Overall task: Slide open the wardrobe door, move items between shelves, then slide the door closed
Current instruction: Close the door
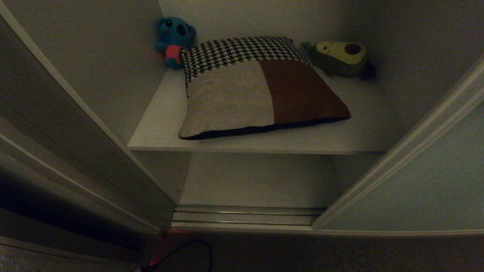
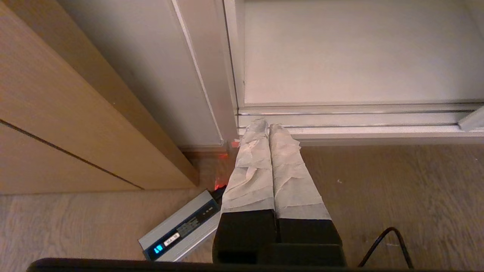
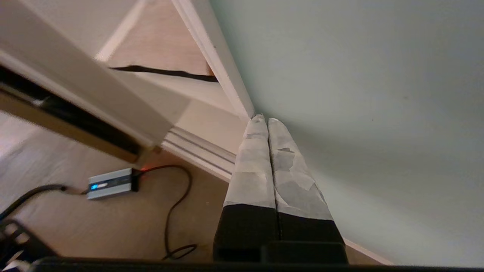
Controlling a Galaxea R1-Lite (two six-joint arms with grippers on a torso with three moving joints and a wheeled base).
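The sliding wardrobe door (image 1: 427, 189) is a pale grey-green panel on the right, slid aside so the wardrobe stands open. On the upper shelf (image 1: 159, 128) lies a cushion (image 1: 257, 90) with a houndstooth band, a cream patch and a brown patch. The lower shelf (image 1: 257, 181) is bare. My right gripper (image 3: 263, 119) is shut with its taped tips at the door's slim frame edge (image 3: 223, 71), holding nothing. Low over the floor, my left gripper (image 2: 264, 124) is shut and empty, pointing at the floor track (image 2: 359, 121). Neither gripper shows in the head view.
A blue plush toy (image 1: 174, 39) and an avocado plush (image 1: 342, 56) sit at the back of the upper shelf. A grey power brick (image 2: 181, 230) with a cable (image 3: 177, 211) lies on the wood floor. Brown wood panelling (image 2: 56, 113) stands to the left.
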